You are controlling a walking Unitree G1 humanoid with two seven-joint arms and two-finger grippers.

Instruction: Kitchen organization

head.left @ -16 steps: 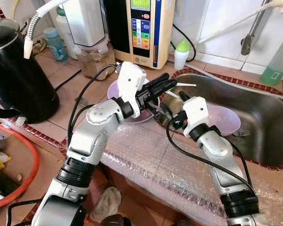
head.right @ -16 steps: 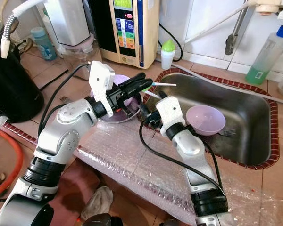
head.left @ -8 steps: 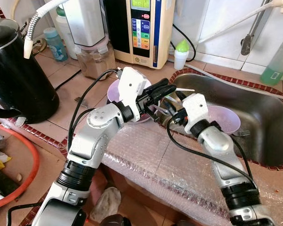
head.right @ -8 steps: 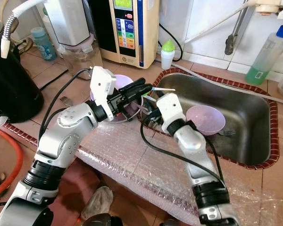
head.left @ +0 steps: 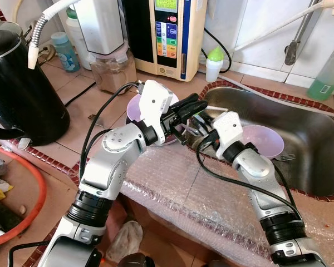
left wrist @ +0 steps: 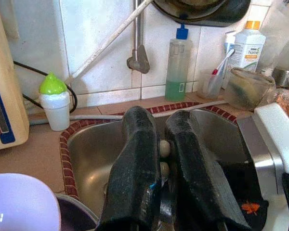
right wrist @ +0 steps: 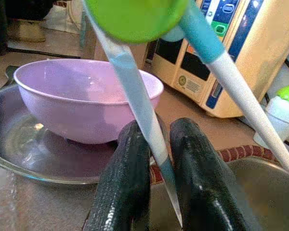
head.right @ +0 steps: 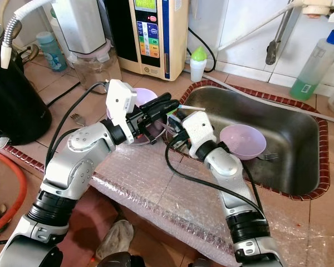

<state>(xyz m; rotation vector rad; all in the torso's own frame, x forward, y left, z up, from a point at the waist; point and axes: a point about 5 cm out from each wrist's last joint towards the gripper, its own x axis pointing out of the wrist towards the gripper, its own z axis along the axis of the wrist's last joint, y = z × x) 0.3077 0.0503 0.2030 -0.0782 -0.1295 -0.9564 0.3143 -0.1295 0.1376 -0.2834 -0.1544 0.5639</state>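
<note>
Since a second ago the right gripper (head.right: 177, 123) has barely moved beside the left gripper (head.right: 166, 105), and the two still meet at the sink's (head.right: 300, 139) 9 o'clock corner, and the white utensil handle (head.right: 193, 107) that stuck out freely now lies between them. The left fingers (left wrist: 137, 183) sit close together; something small seems pinched between them, though I cannot tell what. The right fingers (right wrist: 127, 183) are nearly closed on a pale blue blade-like utensil (right wrist: 135, 106), with a white-and-teal handle (right wrist: 231, 82) crossing beside it. My worry is the hand-over: both grippers crowd one thin utensil, and if either lets go early or pulls at an angle it could slip into the sink or strike the purple bowl (head.left: 134, 105) on the metal pan (right wrist: 33, 163) just at 9 o'clock of them. The right wrist view reveals that pan under the bowl and the green disc (right wrist: 135, 17) topping the utensil; the head views instead show a second purple bowl (head.right: 244, 142) and a fork (head.right: 270, 157) lying in the sink.
</note>
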